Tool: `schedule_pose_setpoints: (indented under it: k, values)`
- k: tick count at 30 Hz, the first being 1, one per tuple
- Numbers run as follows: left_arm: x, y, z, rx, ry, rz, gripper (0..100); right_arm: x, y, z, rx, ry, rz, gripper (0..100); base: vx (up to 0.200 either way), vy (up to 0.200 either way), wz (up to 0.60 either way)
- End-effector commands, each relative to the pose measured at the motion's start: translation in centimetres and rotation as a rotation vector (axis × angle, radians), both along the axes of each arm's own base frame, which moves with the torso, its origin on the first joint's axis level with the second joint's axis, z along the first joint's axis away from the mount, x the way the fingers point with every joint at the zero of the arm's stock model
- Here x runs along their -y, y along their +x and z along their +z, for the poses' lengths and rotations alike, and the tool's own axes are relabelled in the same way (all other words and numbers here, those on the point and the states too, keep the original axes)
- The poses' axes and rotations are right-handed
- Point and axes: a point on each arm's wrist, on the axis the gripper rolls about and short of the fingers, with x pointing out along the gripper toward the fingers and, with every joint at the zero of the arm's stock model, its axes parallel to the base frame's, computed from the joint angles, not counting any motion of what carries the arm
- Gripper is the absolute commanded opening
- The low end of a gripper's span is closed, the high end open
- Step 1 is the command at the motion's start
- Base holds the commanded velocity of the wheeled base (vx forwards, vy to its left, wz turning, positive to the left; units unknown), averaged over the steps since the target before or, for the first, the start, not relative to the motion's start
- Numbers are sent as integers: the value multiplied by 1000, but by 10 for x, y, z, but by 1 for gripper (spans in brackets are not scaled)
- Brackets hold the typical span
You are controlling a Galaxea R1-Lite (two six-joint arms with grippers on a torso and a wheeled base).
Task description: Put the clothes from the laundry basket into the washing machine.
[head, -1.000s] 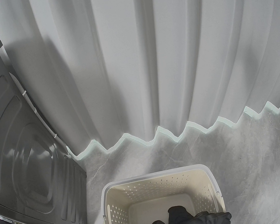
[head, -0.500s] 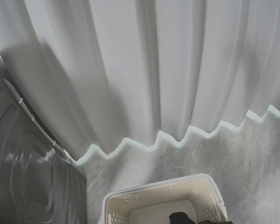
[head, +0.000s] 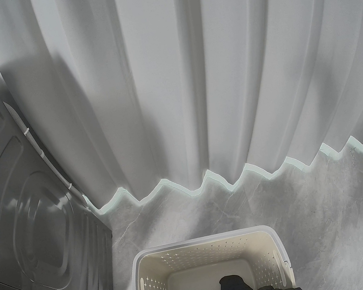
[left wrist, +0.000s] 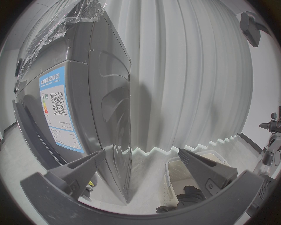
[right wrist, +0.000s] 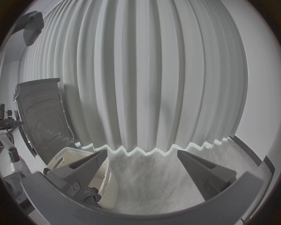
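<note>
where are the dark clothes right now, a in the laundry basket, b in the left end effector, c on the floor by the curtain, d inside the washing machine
a: the dark clothes lie heaped in the laundry basket, while the left end effector and right end effector are open and empty.

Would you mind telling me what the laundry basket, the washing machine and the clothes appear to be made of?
The cream perforated laundry basket looks like moulded matte plastic, given its small punched holes. The grey washing machine seems painted sheet metal: glossy, with pressed ribs. The black clothes look like soft matte fabric, slumped in folds.
</note>
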Motion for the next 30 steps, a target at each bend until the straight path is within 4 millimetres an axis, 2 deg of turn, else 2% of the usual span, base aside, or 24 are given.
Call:
schedule_pose_setpoints:
  k: [1,27,30]
  values:
    - [0,0,-4,3,0,0,100,0,0,-5,-1,0,0,100,0,0,0]
    - [0,0,-4,3,0,0,100,0,0,-5,-1,0,1,100,0,0,0]
    - [0,0,-4,3,0,0,100,0,0,-5,-1,0,1,100,-200,0,0]
